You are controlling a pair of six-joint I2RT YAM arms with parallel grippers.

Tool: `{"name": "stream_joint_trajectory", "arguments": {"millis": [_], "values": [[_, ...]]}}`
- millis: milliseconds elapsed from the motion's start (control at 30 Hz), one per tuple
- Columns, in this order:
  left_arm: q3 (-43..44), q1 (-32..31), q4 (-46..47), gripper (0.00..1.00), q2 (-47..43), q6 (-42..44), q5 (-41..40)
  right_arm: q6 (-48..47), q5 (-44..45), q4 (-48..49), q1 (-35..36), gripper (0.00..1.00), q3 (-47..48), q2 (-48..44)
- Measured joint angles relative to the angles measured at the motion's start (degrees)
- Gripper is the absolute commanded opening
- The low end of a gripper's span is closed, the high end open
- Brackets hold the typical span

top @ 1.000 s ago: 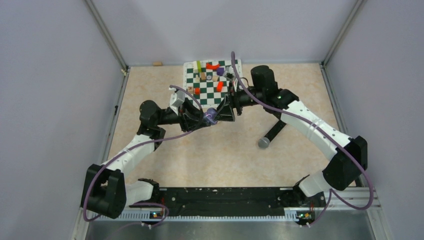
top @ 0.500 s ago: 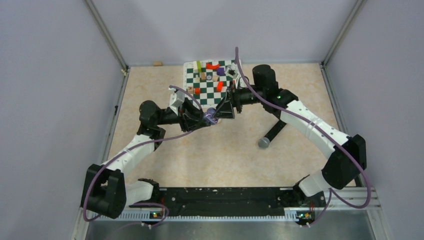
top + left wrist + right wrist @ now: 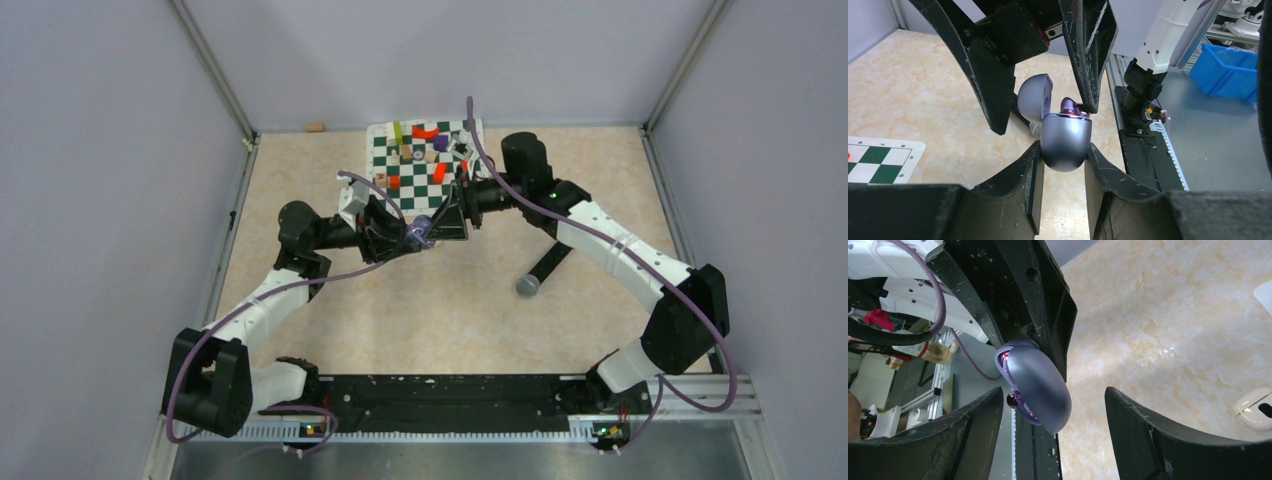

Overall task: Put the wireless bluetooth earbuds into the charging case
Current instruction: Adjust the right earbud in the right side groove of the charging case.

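Note:
My left gripper [image 3: 1064, 146] is shut on the lavender charging case [image 3: 1066, 140], holding it above the table with its lid [image 3: 1035, 95] swung open. A shiny purple earbud [image 3: 1071, 105] sticks up out of the case's opening. It shows in the right wrist view as a small dark bead [image 3: 1012, 400] at the case's rim. My right gripper [image 3: 1053, 395] is open and straddles the case [image 3: 1040, 385]. One of its fingers [image 3: 1088, 55] ends right beside the earbud. In the top view both grippers meet at the case [image 3: 422, 229] in mid-table.
A green-and-white chequered mat [image 3: 455, 180] with several small coloured pieces lies at the back. A black microphone [image 3: 543, 268] lies on the table to the right. A small white case [image 3: 1255, 407] rests on the marbled tabletop. A cork [image 3: 315, 127] sits by the back wall.
The right arm has shifted slightly and its jaws stand a touch wider. The left gripper and the case have stayed in place.

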Motion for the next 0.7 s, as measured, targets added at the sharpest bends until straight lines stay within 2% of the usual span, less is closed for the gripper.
{"name": "stream_joint_trajectory", "arguments": {"millis": [333, 700], "values": [[0.0, 0.0, 0.0, 0.00, 0.0, -0.2, 0.0, -0.5, -1.5, 0.6, 0.0, 0.74, -0.7, -0.1], [0.0, 0.0, 0.0, 0.00, 0.0, -0.2, 0.0, 0.4, -0.8, 1.5, 0.0, 0.63, -0.7, -0.1]]}}
